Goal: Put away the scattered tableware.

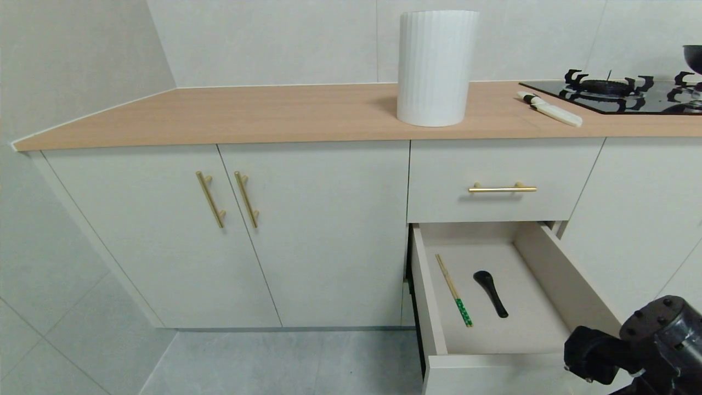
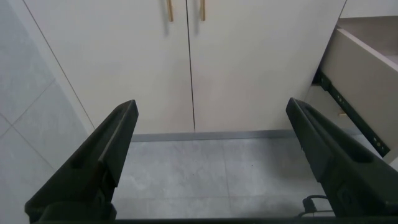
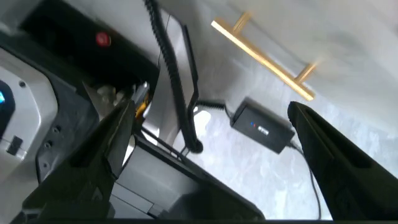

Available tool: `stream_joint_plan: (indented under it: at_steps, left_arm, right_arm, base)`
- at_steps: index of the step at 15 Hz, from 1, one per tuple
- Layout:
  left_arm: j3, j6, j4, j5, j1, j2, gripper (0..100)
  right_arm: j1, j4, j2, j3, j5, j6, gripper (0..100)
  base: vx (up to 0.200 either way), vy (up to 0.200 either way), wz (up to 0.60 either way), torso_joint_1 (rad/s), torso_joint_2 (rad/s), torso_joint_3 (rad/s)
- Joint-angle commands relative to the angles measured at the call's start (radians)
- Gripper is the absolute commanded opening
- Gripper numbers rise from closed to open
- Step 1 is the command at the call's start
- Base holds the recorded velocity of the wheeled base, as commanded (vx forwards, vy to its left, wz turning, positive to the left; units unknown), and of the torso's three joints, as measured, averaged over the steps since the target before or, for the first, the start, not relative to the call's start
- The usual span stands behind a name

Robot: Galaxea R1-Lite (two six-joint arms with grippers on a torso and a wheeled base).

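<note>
White knife on counter, upper right, near stove: likely light, stiff, slick; best gripped across the handle. Chopsticks, spoon in open drawer, lower right. Left gripper, right gripper wide, empty.

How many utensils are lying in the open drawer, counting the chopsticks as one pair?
2: the chopsticks near the left wall of the open drawer, and a black spoon just right of them. The drawer's near end may hide more.
</note>
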Motion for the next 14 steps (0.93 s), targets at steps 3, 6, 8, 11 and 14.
stream_joint_plan:
  at_steps: [3,6,8,11,14]
  left_arm:
    - [0.000,0.000,0.000,0.000,0.000,0.002,100]
    - [0.000,0.000,0.000,0.000,0.000,0.002,100]
    - [0.000,0.000,0.000,0.000,0.000,0.002,100]
    - [0.000,0.000,0.000,0.000,0.000,0.002,100]
    - [0.000,0.000,0.000,0.000,0.000,0.002,100]
  right_arm:
    - [0.001,-0.010,0.094,-0.003,-0.003,0.011,100]
    - [-0.031,-0.039,0.138,-0.013,-0.024,0.031,100]
    - [-0.051,-0.099,0.194,-0.016,-0.083,0.078,100]
    - [-0.057,-0.138,0.267,-0.051,-0.130,0.190,100]
    - [-0.102,-0.139,0.292,-0.085,-0.144,0.215,100]
  base:
    - [0.000,0.000,0.00,0.000,0.00,0.000]
    - [0.000,0.000,0.00,0.000,0.00,0.000]
    - [0.000,0.000,0.00,0.000,0.00,0.000]
    - [0.000,0.000,0.00,0.000,0.00,0.000]
    - [0.000,0.000,0.00,0.000,0.00,0.000]
